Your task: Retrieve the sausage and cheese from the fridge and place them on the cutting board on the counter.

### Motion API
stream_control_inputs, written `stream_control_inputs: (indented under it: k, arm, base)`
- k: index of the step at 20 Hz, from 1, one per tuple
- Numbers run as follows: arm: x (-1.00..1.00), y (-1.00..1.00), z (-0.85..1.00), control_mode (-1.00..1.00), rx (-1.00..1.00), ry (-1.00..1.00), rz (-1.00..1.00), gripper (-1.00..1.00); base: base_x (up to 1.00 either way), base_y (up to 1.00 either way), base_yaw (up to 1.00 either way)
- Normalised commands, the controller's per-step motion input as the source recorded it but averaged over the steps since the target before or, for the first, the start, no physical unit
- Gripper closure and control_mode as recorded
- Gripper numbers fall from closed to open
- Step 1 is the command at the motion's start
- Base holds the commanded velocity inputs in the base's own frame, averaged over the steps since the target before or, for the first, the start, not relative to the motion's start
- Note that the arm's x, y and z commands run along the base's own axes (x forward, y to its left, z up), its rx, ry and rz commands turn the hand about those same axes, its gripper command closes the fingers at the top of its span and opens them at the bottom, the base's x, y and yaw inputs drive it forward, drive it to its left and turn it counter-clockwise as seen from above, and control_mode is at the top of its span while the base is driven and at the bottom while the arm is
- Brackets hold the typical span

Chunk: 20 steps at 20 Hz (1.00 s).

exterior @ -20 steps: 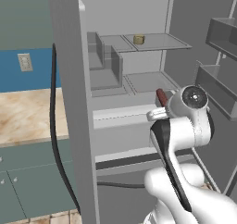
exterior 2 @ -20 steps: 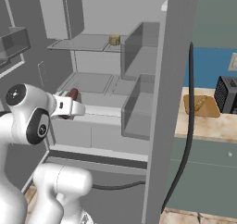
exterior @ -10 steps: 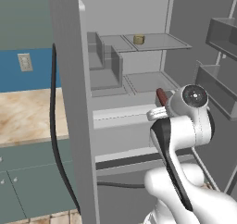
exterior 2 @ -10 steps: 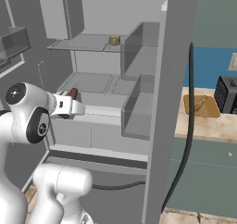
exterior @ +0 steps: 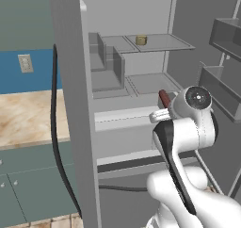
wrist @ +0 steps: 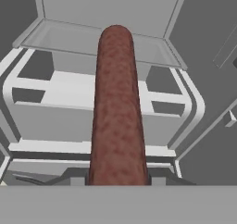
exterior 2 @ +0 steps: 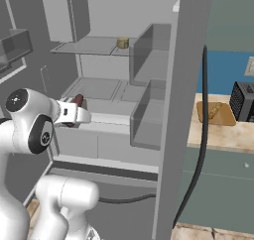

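Note:
My gripper (exterior: 161, 111) hangs in front of the open fridge (exterior: 70, 104), shut on the sausage (exterior: 164, 98), a dark red-brown link. The sausage (wrist: 117, 112) stands up from between my fingers, which it hides in the hand view. From the right, the sausage (exterior 2: 78, 101) pokes up behind my gripper (exterior 2: 72, 114), just above the front of the middle shelf. The cheese (exterior: 140, 40), a small tan chunk, sits on the upper glass shelf; it is the same cheese (exterior 2: 122, 42) at the back of that shelf. The cutting board (exterior 2: 215, 113) lies on the counter (exterior 2: 233, 132) right of the fridge.
A black toaster (exterior 2: 244, 101) stands next to the board. The fridge's side wall (exterior 2: 178, 110) and a dark hanging handle (exterior 2: 201, 120) stand between the arm and the counter. Door bins (exterior: 225, 88) hang at the right. More counter (exterior: 23, 116) lies left of the fridge.

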Motion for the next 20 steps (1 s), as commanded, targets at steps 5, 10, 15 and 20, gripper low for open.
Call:
stream_control_inputs:
  k: [5,10,15,20]
  arm:
    - [0.00,0.00,0.00,1.00,0.00,0.00,0.00,1.00]
    - [0.00,0.00,0.00,1.00,0.00,0.00,0.00,1.00]
    - [0.00,0.00,0.00,1.00,0.00,0.00,0.00,1.00]
    - [0.00,0.00,0.00,1.00,0.00,0.00,0.00,1.00]
  base:
    - [0.00,0.00,0.00]
    - [-0.52,-0.02,0.01]
    - [-0.94,-0.01,0.00]
    - [-0.94,-0.05,0.00]
